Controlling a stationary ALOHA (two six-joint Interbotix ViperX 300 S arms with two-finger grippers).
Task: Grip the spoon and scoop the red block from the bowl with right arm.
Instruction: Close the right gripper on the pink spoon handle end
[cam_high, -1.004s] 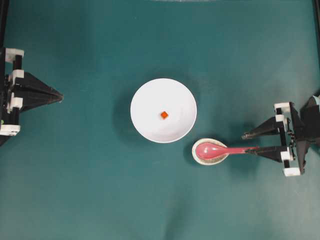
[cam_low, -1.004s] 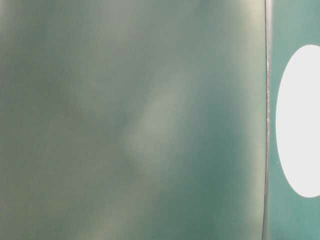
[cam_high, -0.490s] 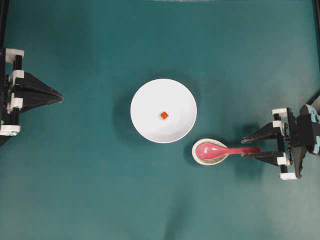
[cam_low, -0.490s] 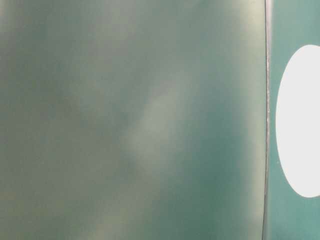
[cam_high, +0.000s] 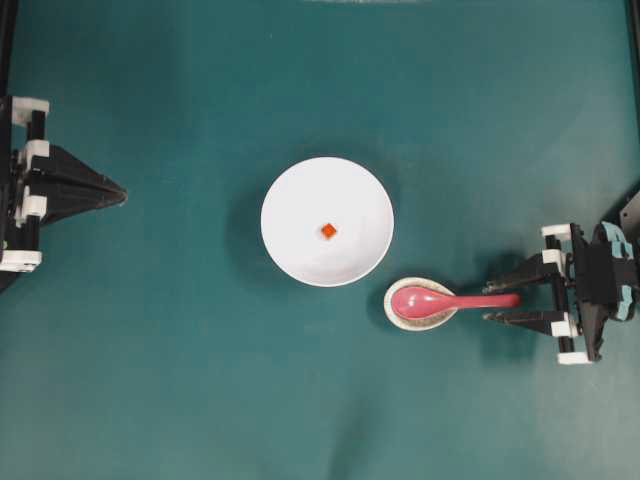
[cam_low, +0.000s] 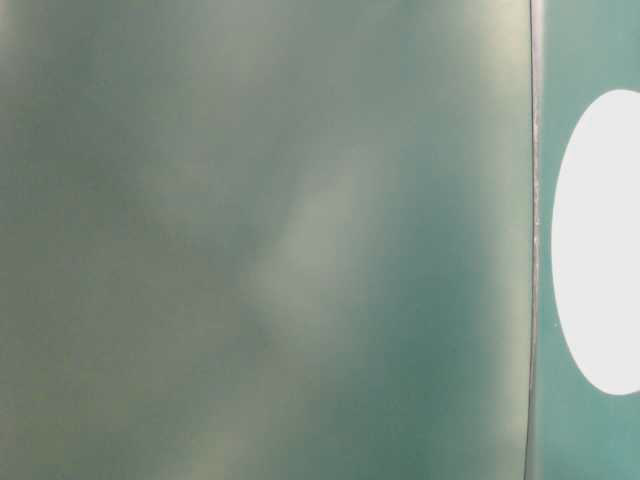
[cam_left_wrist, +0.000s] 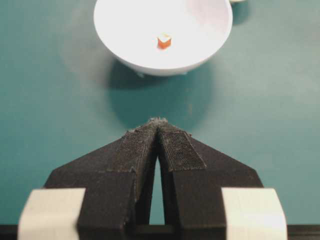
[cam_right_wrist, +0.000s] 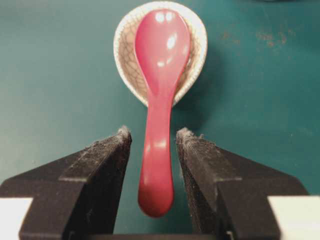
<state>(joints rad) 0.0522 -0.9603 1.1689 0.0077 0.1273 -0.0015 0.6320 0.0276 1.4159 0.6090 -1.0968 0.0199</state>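
Note:
The pink-red spoon (cam_high: 450, 299) lies with its scoop in a small speckled rest, its handle pointing right. My right gripper (cam_high: 490, 300) is open and straddles the end of the handle. In the right wrist view the handle (cam_right_wrist: 157, 165) runs between the two black fingers (cam_right_wrist: 100, 165) with a gap on each side, touching neither. The tiny red block (cam_high: 328, 231) sits near the middle of the white bowl (cam_high: 300, 255), left of the spoon. My left gripper (cam_high: 120, 194) rests shut at the far left, pointing at the bowl (cam_left_wrist: 125, 45) and the block (cam_left_wrist: 164, 41).
The speckled oval spoon rest (cam_high: 396, 317) stands just off the bowl's lower right rim; its rim (cam_right_wrist: 198, 45) also shows in the right wrist view. A teal mat covers the table. The table-level view is blurred, with only a white oval shape (cam_low: 600, 240) at its right edge.
My right gripper has shifted toward the table's front edge, so the spoon handle, formerly beside its lower finger, now lies between both fingers. Spoon, bowl, block and left arm have not moved.

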